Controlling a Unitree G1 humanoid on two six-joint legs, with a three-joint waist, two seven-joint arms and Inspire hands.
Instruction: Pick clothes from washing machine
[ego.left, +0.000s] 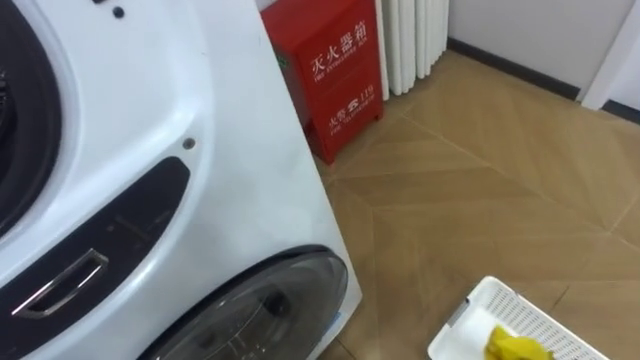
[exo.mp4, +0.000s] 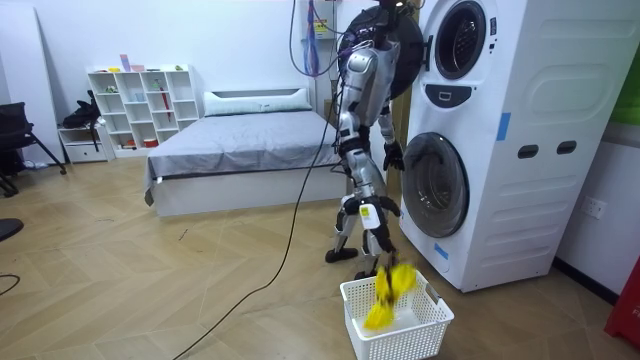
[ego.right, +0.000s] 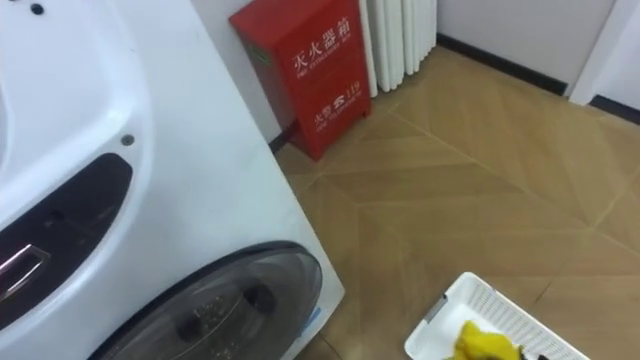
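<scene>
Cloth (exo.mp4: 390, 290) hangs long-axis vertical into basket (exo.mp4: 410, 335); right hand (exo.mp4: 372, 212) state unclear.

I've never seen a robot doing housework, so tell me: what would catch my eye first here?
First the bright yellow cloth at the white basket, which stands on the wooden floor right by the standing robot. Then the tall white stack of two washing machines that the robot stands at, and the red cabinet against the wall beside the stack.
</scene>
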